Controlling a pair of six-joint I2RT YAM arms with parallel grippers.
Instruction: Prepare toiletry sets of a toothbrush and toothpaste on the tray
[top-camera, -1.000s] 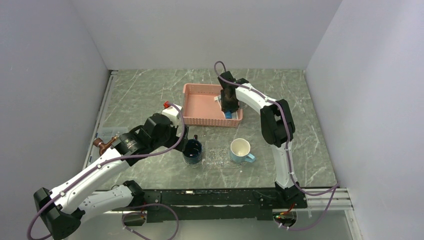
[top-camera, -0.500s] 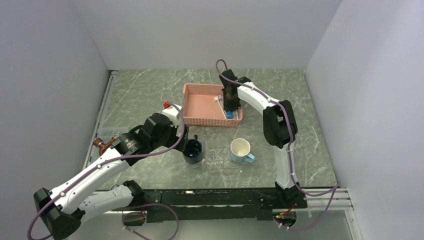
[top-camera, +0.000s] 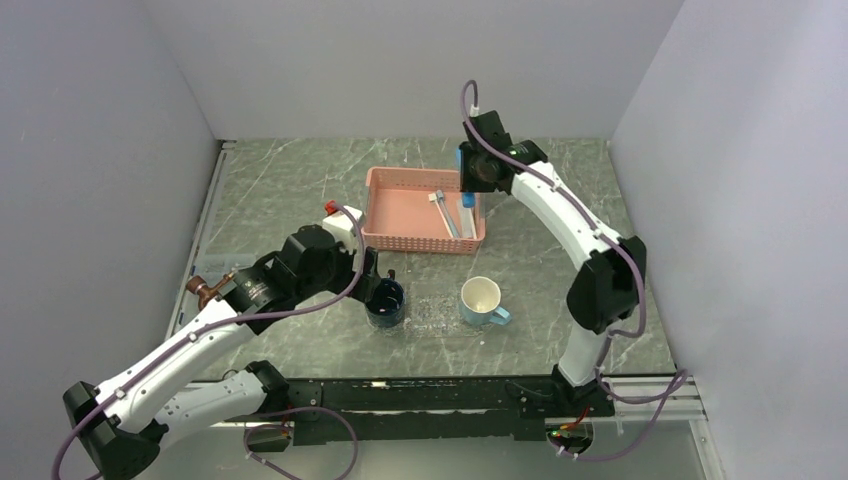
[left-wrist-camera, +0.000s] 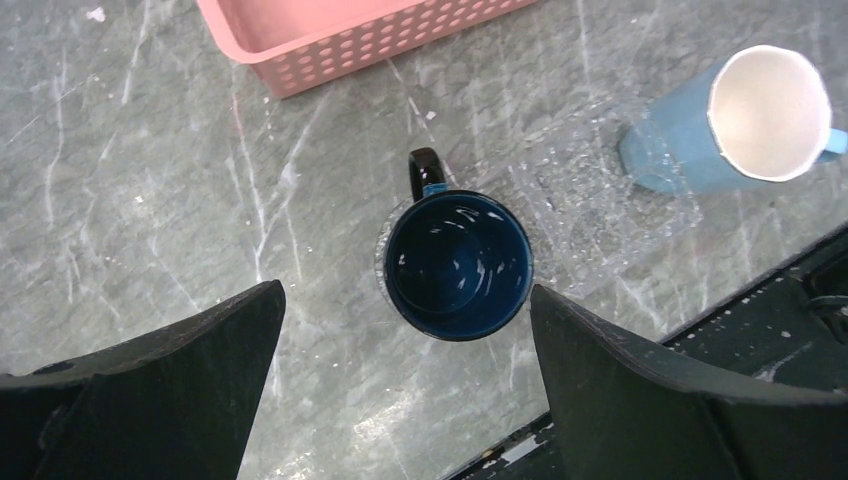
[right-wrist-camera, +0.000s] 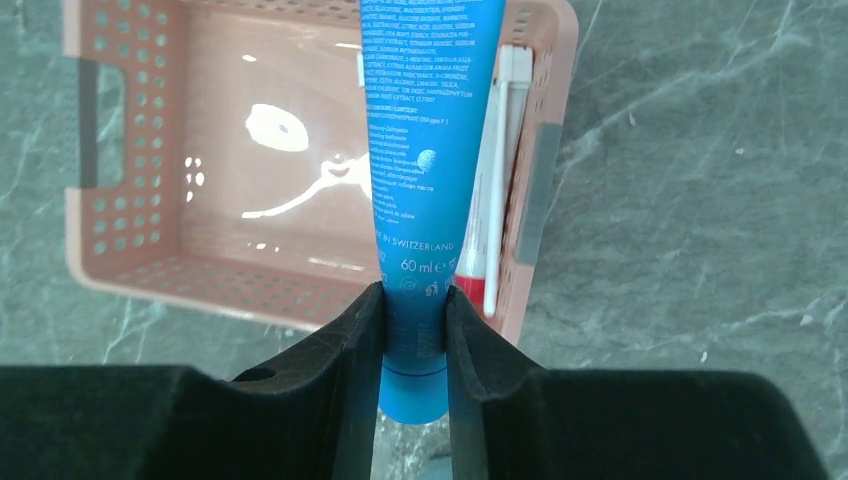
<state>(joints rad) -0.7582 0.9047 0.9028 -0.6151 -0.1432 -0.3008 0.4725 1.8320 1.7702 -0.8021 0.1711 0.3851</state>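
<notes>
I am pinching the blue toothpaste tube (right-wrist-camera: 425, 150) by one end in my right gripper (right-wrist-camera: 413, 320), above the pink basket (right-wrist-camera: 130, 160). My left gripper (left-wrist-camera: 403, 300) is hovering, fingers spread wide, over the dark blue mug (left-wrist-camera: 458, 265) on the tray (left-wrist-camera: 590, 190). Both mugs are looking empty, and a toothbrush (top-camera: 441, 212) is lying in the basket, so I judge no set is done yet.

High rear view and both downward wrist views share the basket (top-camera: 400, 205).
</notes>
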